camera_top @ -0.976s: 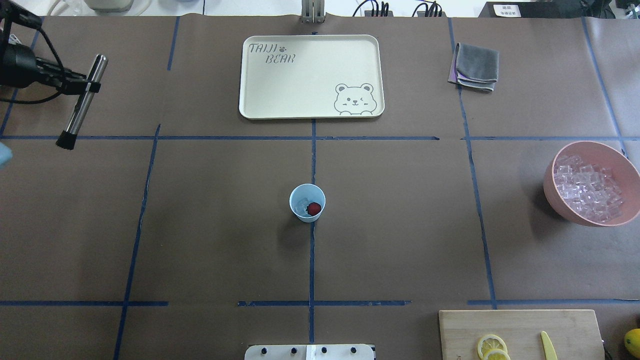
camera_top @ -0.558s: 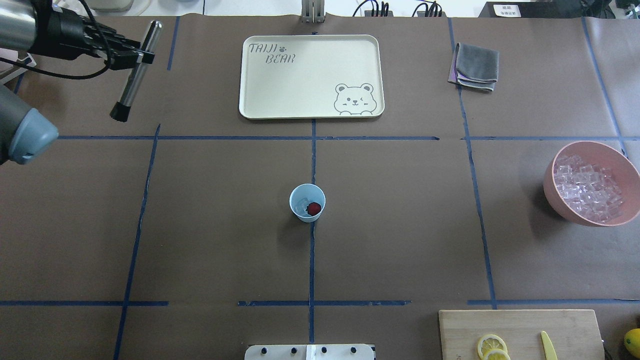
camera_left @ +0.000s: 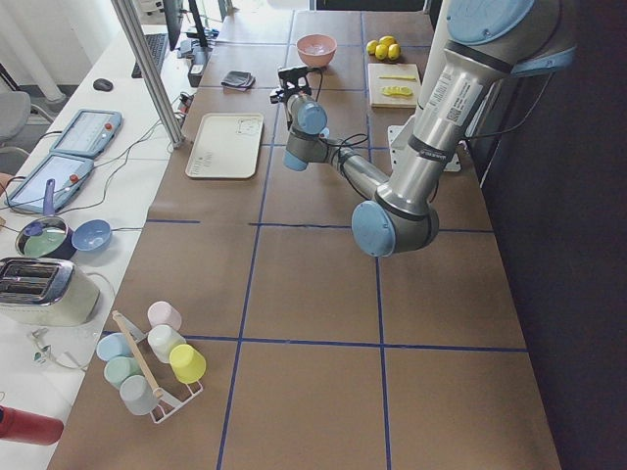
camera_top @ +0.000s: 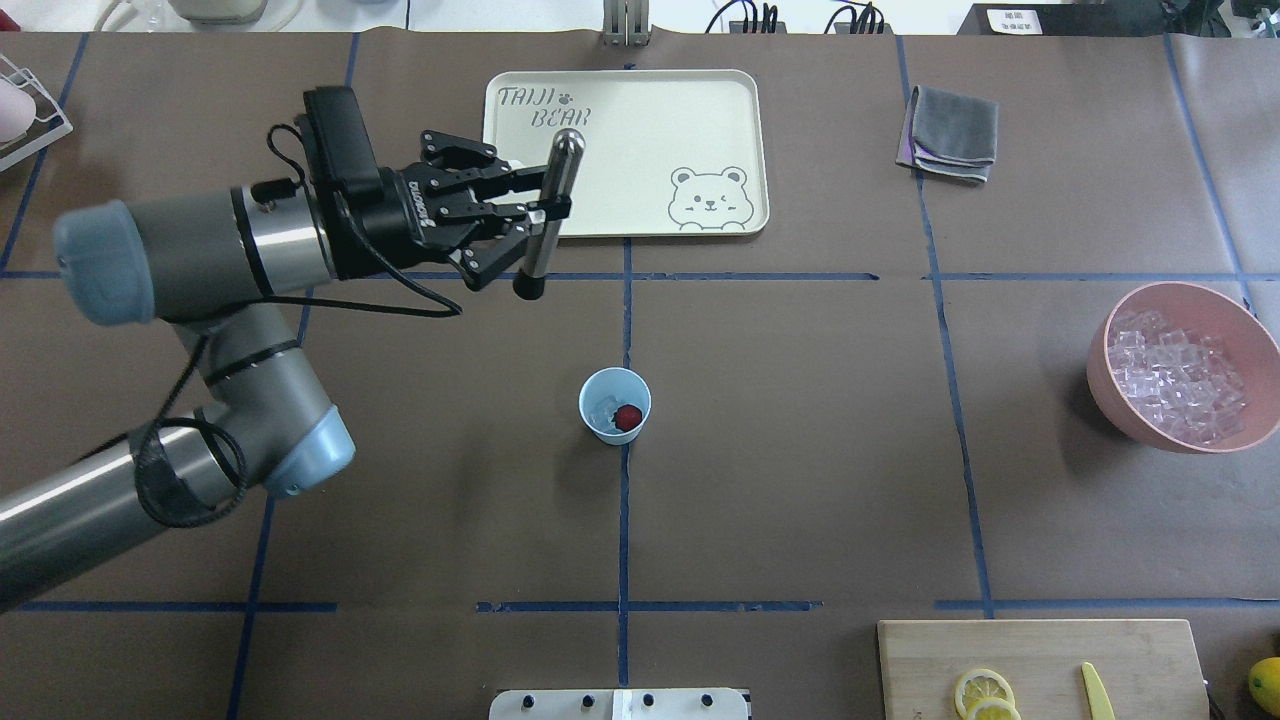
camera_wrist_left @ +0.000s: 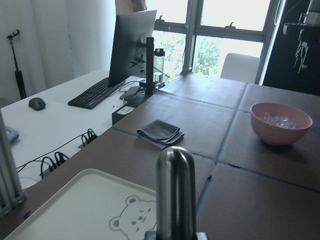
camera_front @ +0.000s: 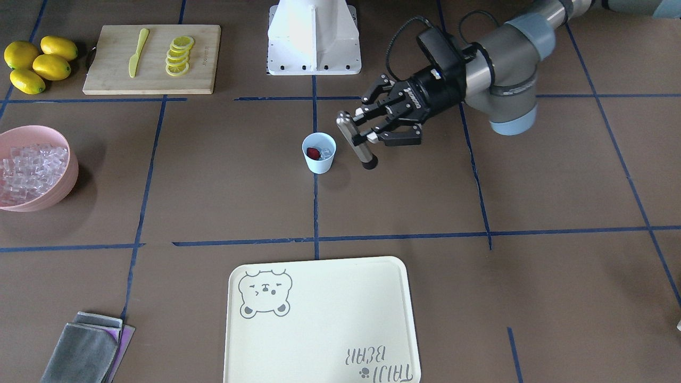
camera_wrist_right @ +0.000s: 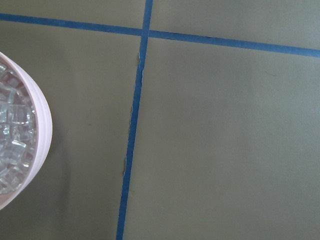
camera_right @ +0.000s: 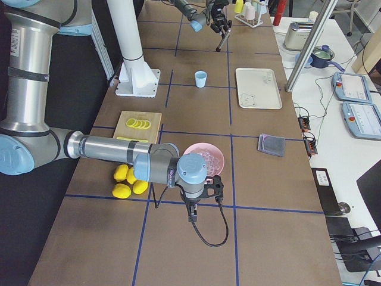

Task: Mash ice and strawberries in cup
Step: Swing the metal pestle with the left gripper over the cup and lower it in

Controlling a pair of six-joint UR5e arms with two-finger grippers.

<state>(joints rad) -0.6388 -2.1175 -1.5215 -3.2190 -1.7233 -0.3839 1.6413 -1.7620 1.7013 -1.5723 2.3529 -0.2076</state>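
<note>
**Muddler held in the air, cup at table centre**

The cup [camera_top: 614,405] stands on the central blue tape line, holding the strawberry [camera_top: 628,417] beside the ice [camera_top: 603,411]. Farther out, the left gripper [camera_top: 540,212] clamps a tilted steel muddler [camera_top: 562,165], black tip down, apart from the cup. The right gripper [camera_right: 202,193] is beside the pink bowl [camera_top: 1110,400]; its fingers stand wide open.

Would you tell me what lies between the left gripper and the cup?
Only bare brown table cover and a blue tape line, per the overhead view, separate the left gripper, holding a metal muddler, from the cup.
</note>
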